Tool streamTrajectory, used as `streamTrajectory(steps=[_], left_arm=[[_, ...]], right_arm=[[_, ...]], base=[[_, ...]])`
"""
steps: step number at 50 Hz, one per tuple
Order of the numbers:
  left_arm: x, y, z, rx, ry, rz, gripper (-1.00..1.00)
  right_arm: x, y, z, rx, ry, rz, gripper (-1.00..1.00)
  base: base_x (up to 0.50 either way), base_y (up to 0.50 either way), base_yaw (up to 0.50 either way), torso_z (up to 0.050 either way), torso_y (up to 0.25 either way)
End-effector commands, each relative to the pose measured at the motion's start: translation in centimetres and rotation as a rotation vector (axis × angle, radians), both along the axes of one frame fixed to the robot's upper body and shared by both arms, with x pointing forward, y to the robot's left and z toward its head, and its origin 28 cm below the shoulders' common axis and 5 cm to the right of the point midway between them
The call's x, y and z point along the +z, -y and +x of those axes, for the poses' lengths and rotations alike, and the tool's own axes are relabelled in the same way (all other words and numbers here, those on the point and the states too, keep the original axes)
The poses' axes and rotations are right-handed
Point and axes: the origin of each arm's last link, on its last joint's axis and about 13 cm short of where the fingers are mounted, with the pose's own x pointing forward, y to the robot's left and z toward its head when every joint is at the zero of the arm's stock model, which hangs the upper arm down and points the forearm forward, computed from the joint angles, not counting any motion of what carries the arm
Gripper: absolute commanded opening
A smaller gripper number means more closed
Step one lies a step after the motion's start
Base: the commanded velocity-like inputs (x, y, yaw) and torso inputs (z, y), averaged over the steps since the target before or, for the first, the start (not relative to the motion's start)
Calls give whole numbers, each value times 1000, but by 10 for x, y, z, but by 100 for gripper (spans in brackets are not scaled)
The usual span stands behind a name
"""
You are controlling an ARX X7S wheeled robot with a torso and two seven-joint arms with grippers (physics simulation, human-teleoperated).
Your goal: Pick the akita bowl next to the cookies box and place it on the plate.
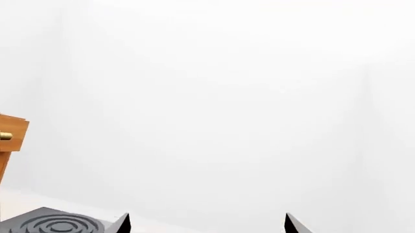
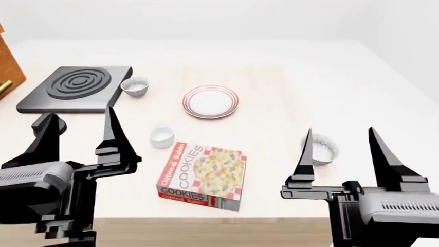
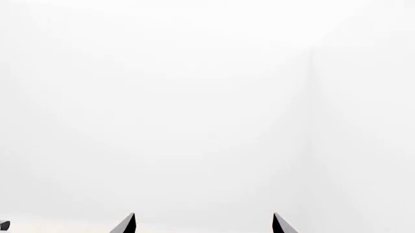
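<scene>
Target bowl (image 2: 322,149) sits on the table right of the cookies box (image 2: 201,176), near it but apart, and partly behind my right gripper (image 2: 341,159) in the head view. Plate (image 2: 211,101) lies farther back, past the box, well apart from the bowl. A second speckled bowl (image 2: 134,86) sits just beside the burner (image 2: 74,87); a plain white cup (image 2: 162,137) stands just above the box.

Right fingers spread wide, holding nothing. Left gripper (image 2: 79,139) likewise wide open and empty. Both wrist views show mostly white wall, so no close look at the bowl.

Risks, as I judge them: taking the wrong bowl, since the two look alike; descending with only the head view could knock the rim and skid or tip the bowl.
</scene>
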Motion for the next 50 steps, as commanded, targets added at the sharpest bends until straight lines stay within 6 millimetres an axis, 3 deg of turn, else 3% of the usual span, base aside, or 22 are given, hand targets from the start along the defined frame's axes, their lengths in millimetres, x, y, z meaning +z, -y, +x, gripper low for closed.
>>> streamTrajectory(steps=[1,6,30,42,47,50], left_arm=[[13,-3,0,14,66,-17,100],[3,-4,0,18,13,-13,100],[3,-4,0,17,15,-13,100],[1,-4,2,14,2,-14,100],[0,-3,2,10,0,-15,100],[-1,-1,2,4,-2,-14,100]], right_arm=[[18,2,-4,7,82,-33,100],[11,5,-6,65,38,1,100],[10,7,-5,3,44,17,100],[8,5,-3,12,32,2,100],[22,10,-5,9,-15,13,100],[42,17,-9,45,-81,-11,100]], base=[[500,0,0,0,0],[500,0,0,0,0],[500,0,0,0,1],[28,0,0,0,0],[0,0,0,0,0],[0,0,0,0,0]])
